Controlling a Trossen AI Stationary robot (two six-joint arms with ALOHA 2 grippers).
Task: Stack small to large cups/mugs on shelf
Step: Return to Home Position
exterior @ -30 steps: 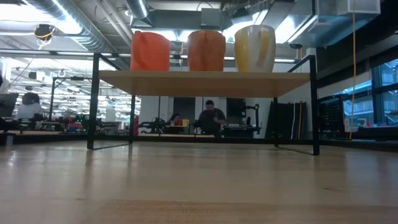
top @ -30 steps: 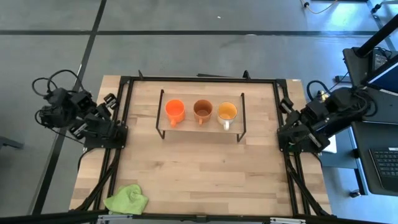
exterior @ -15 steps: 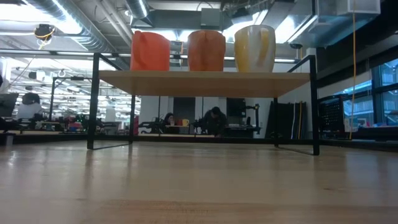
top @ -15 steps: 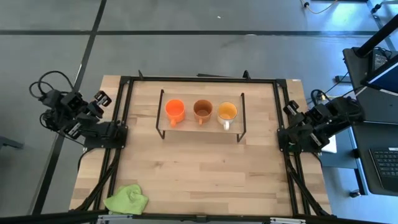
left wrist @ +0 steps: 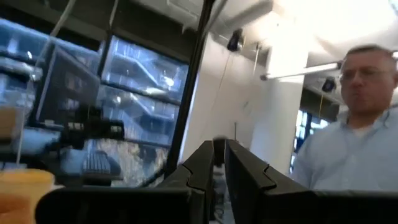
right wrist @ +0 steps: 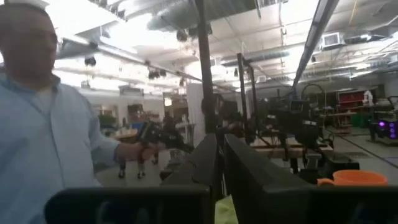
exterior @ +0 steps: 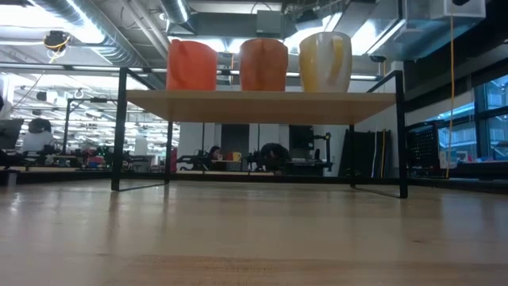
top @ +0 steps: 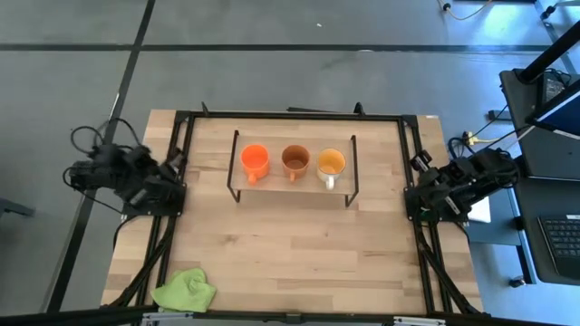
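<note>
Left hand drawn in; mugs on shelf; wrist views show light-shirted person

1. Shelf: smooth, matt, light wood board on thin black metal wire legs.
2. Orange mug, brown mug, yellow mug: smooth, faintly glossy.
3. Tabletop: pale planked wood, matt; black metal frame.
4. Cloth: soft, crumpled fabric.

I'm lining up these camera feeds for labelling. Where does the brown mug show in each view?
High view: the brown mug is the middle of three on the shelf.
Low view: the brown mug stands top centre on the shelf.
Left wrist view: I cannot pick it out.
Right wrist view: I cannot pick it out.
Shared landmark: the shelf, in high and low views only.
</note>
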